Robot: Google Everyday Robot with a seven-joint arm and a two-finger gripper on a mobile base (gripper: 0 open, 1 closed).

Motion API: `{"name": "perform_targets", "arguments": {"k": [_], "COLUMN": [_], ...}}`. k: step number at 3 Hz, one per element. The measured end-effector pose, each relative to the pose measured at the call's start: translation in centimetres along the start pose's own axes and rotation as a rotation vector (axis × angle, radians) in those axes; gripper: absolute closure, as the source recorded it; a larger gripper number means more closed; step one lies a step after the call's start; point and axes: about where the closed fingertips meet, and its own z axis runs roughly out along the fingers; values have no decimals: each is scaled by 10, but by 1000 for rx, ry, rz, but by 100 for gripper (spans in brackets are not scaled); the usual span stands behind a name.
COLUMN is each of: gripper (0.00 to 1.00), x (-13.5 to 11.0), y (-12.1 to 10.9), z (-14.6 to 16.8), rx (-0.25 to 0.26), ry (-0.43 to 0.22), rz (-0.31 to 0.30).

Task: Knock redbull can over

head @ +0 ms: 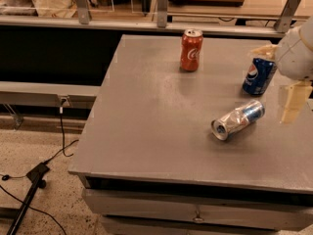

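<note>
The redbull can (pixel 238 119), silver with blue patches, lies on its side on the grey table (pixel 156 116), right of the middle, with its top end pointing to the front left. My gripper (pixel 277 78) is at the right edge of the view, just right of and above the fallen can and not touching it. Its cream fingers (pixel 292 102) are spread apart and hold nothing. The white arm runs out of view to the right.
A red Coca-Cola can (pixel 191 50) stands upright at the back middle of the table. A dark blue Pepsi can (pixel 258 75) stands upright just left of my gripper. A counter with metal posts (pixel 161 6) runs behind the table. Cables (pixel 34 173) lie on the floor at the left.
</note>
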Motion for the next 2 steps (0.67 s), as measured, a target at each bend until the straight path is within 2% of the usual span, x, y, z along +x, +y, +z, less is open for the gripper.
{"name": "perform_targets", "arguments": {"k": [1,2], "gripper": [0,0], "x": [21,16], "y": [9,9], "z": [-13,-13], "rx": [56,55], "ry": [-104,-114], "rz": [70,69]}}
